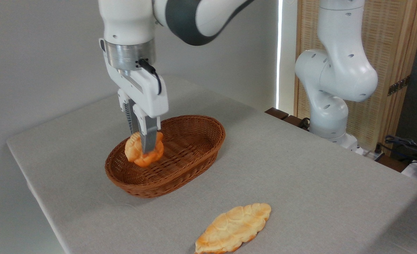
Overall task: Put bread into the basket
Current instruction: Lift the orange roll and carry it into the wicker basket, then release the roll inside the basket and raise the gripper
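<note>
**The bun is at the basket, not let go yet**

Nearest to us, at the front of the grey tabletop (300,169), lies a long, flat, leaf-shaped pastry (233,228). It is pale gold and lies well apart from everything else. It is not the bread for this job.

A little further back sits the oval wicker basket (194,155). Its long side runs from the front left to the back right. It has low brown walls and nothing lies in it.

At the left end of the basket is the bread (137,150), a small round orange bun with a lumpy top. The end effector (145,141) comes straight down from above and is closed on the bun, one finger in front and one behind it. The bun stands on its edge between the fingers (not lying flat). I cannot tell if it touches the basket floor or hangs above it.

So the bun is right under the end effector, and the basket floor is right under the bun. I think the only step left is to open the fingers. The bun may tip over onto its flat side when it is let go, but the walls should keep it in.

Furthest back stands the white base of the arm (332,88), beside a wooden screen (395,53).
</note>
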